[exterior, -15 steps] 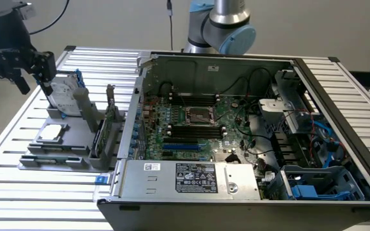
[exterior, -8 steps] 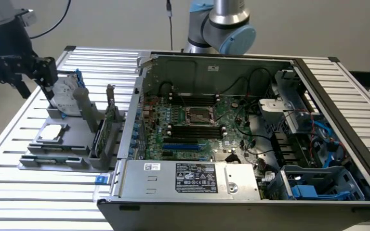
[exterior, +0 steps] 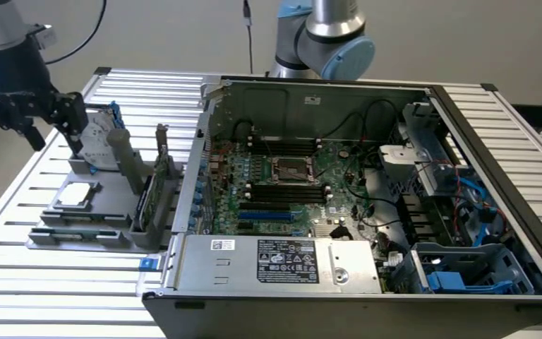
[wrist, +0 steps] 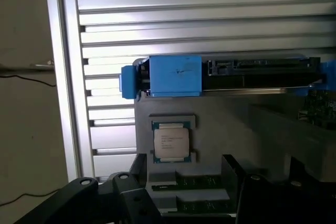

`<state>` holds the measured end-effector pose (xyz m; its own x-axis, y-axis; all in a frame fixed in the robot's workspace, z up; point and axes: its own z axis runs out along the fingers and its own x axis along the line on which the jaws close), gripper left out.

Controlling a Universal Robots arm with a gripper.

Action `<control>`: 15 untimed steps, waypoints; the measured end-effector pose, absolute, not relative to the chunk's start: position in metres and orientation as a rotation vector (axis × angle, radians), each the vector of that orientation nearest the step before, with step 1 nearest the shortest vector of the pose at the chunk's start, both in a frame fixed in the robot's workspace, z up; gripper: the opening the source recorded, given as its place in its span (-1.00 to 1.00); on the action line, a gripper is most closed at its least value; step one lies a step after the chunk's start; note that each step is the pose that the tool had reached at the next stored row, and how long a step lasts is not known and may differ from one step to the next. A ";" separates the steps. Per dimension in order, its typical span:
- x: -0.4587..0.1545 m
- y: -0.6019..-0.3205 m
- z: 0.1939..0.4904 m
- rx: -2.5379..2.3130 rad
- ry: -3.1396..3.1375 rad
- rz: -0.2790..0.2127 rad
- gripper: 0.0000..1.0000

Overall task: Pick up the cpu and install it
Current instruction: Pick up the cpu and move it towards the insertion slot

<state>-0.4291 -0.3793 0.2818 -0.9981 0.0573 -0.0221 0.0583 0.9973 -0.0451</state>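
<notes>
Hand [exterior: 54,138] spread empty above the small silver square cpu [wrist: 171,142]; descending off-centre, I might knock it askew

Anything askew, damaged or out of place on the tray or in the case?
Nothing stands out. The cpu lies flat and square in its tray recess, the socket in the case looks empty, and the gripper hangs over the tray, holding nothing.
</notes>
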 end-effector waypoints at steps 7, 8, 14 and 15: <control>-0.431 -0.380 0.269 0.090 3.119 -0.071 0.36; -0.431 -0.381 0.267 0.090 3.119 -0.071 0.36; -0.432 -0.382 0.256 0.090 3.119 -0.071 0.36; -0.432 -0.383 0.255 0.090 3.119 -0.072 0.36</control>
<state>-0.4321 -0.3830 0.2545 -0.9981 0.0572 -0.0220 0.0581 0.9973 -0.0452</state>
